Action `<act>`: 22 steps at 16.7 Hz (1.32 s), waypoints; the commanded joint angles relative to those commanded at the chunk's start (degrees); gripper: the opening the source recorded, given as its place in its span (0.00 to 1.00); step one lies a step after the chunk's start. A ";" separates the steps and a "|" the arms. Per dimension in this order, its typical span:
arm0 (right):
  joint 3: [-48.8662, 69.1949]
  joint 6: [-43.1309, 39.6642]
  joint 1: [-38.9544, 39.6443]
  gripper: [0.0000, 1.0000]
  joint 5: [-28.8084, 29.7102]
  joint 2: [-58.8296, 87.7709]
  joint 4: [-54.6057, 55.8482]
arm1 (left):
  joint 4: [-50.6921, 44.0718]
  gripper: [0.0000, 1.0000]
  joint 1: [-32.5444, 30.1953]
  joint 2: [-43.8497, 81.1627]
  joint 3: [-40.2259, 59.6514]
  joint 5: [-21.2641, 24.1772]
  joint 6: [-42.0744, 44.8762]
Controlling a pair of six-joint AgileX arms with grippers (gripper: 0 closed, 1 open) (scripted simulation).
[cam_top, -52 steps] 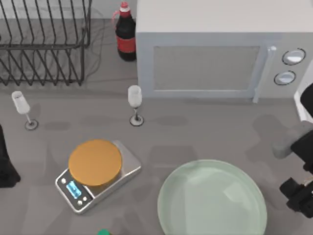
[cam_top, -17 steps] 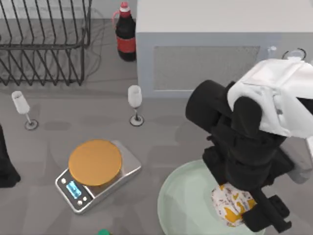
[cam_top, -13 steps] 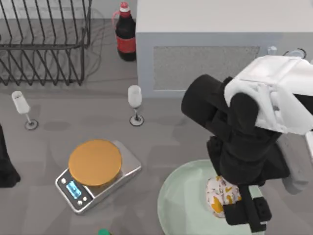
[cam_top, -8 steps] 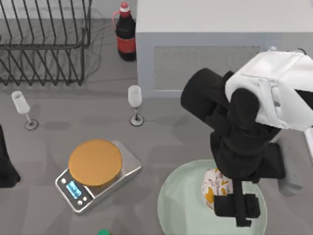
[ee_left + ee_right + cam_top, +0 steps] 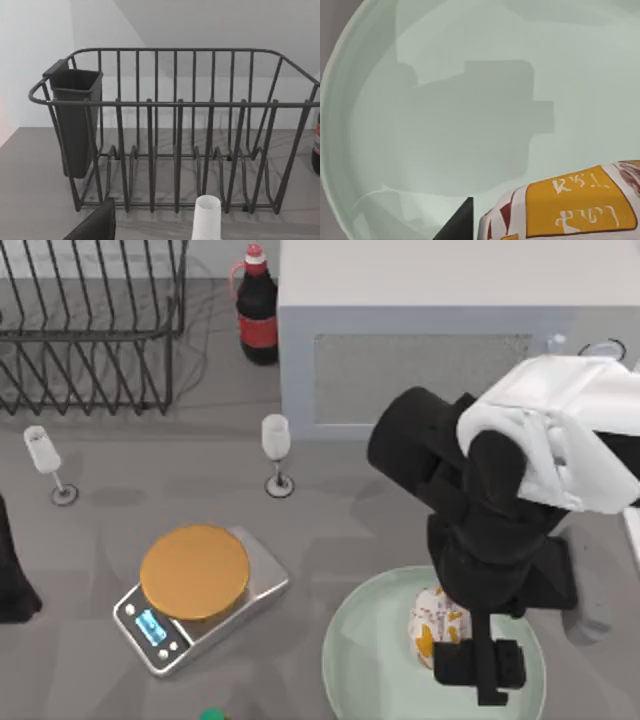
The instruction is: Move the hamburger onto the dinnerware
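Note:
The hamburger (image 5: pixel 432 622), a small lump in white paper with yellow-orange print, sits low over the middle of the dinnerware (image 5: pixel 345 645), a wide pale mint-green plate at the front right. My right gripper (image 5: pixel 465 652) reaches down from above and is shut on the hamburger, and the arm hides its right side. In the right wrist view the hamburger (image 5: pixel 570 205) is close over the plate's (image 5: pixel 445 125) inner floor, with one dark finger (image 5: pixel 457 225) beside it. My left arm (image 5: pixel 8 580) is parked at the table's left edge with its gripper open.
A silver scale with an orange-brown disc (image 5: pixel 195 572) stands left of the plate. Two wine glasses (image 5: pixel 276 452) (image 5: pixel 45 462) stand farther back. A dark bottle (image 5: pixel 257 310), a microwave (image 5: pixel 430 360) and a wire dish rack (image 5: pixel 90 330) line the back.
My right arm swung in from the right edge with the hamburger and brought it leftward over the plate. In the last half second it only crept slightly left.

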 joint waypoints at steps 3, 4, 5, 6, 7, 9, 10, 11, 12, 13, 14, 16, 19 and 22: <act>-2.93 0.41 0.11 0.00 -0.06 1.90 5.06 | 0.00 1.00 0.00 0.00 0.00 0.00 0.00; -3.80 0.53 0.20 0.00 -0.07 2.50 6.55 | 0.00 1.00 0.00 0.00 0.00 0.00 0.00; -4.40 0.62 0.26 0.00 -0.07 2.89 7.49 | 0.00 1.00 0.00 0.00 0.00 0.00 0.00; -4.62 0.66 0.27 0.00 -0.06 3.03 7.82 | 0.00 1.00 0.00 0.00 0.00 0.00 0.00; -4.62 0.66 0.27 0.00 -0.06 3.03 7.82 | 0.00 1.00 0.00 0.00 0.00 0.00 0.00; -4.62 0.66 0.27 0.00 -0.06 3.03 7.82 | 0.00 1.00 0.00 0.00 0.00 0.00 0.00; -4.62 0.66 0.27 0.08 -0.06 3.03 7.82 | 0.00 1.00 0.00 0.00 0.00 0.00 0.00; -4.62 0.66 0.27 0.15 -0.06 3.03 7.82 | 0.00 1.00 0.00 0.00 0.00 0.00 0.00; -4.62 0.66 0.27 0.23 -0.06 3.03 7.82 | 0.00 1.00 0.00 0.00 0.00 0.00 0.00; -4.62 0.66 0.27 0.30 -0.06 3.03 7.82 | 0.00 1.00 0.00 0.00 0.00 0.00 0.00; -4.62 0.66 0.27 0.38 -0.06 3.03 7.82 | 0.00 1.00 0.00 0.00 0.00 0.00 0.00; -4.62 0.66 0.27 0.53 -0.06 3.03 7.82 | 0.00 1.00 0.00 0.00 0.00 0.00 0.00; -4.62 0.66 0.27 0.75 -0.06 3.03 7.82 | 0.00 1.00 0.00 0.00 0.00 0.00 0.00; -4.62 0.66 0.27 0.98 -0.06 3.03 7.82 | 0.00 1.00 0.00 0.00 0.00 0.00 0.00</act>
